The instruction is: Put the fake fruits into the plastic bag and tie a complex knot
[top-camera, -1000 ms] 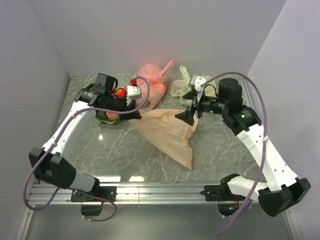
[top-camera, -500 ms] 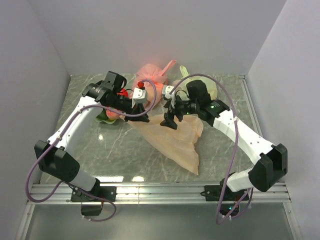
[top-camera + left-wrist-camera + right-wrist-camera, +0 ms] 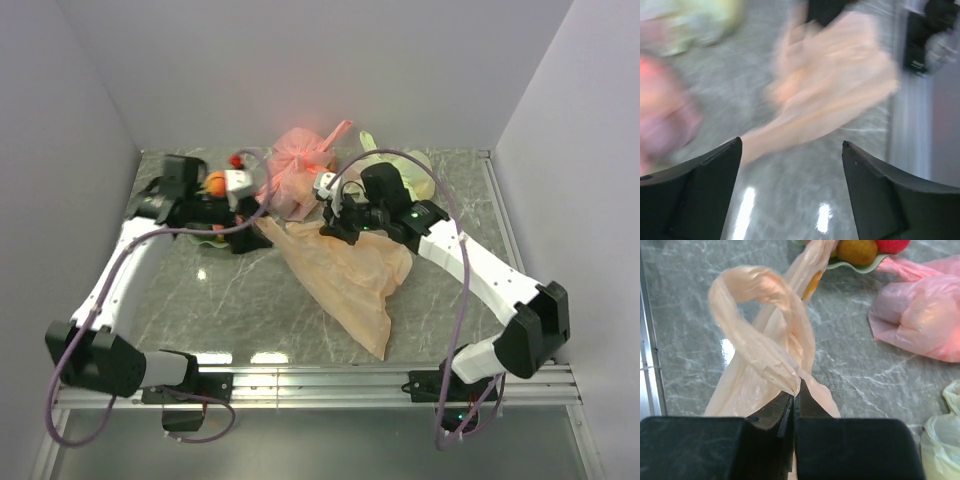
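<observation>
Right end effector [image 3: 796, 386] is clamped on the bag [image 3: 755, 340] handle. The thin peach film is pinched between the tips, and the handle loops up ahead of them and crosses over itself. Left end effector [image 3: 791, 145] is released, fingers wide apart with nothing between them. Its wrist view is motion-blurred, with the bag ahead of it. From the top, the bag body [image 3: 345, 275] hangs above mid-surface [image 3: 200, 300], its neck at the far end under the right end effector. Fruits [image 3: 860, 250] sit in a green dish [image 3: 860, 268] at the far left, just beside the bag's neck. No fruit is inside the bag. Pink bag [image 3: 298, 165] and green bag [image 3: 942, 440] lie tied at the far edge, behind the right arm.
</observation>
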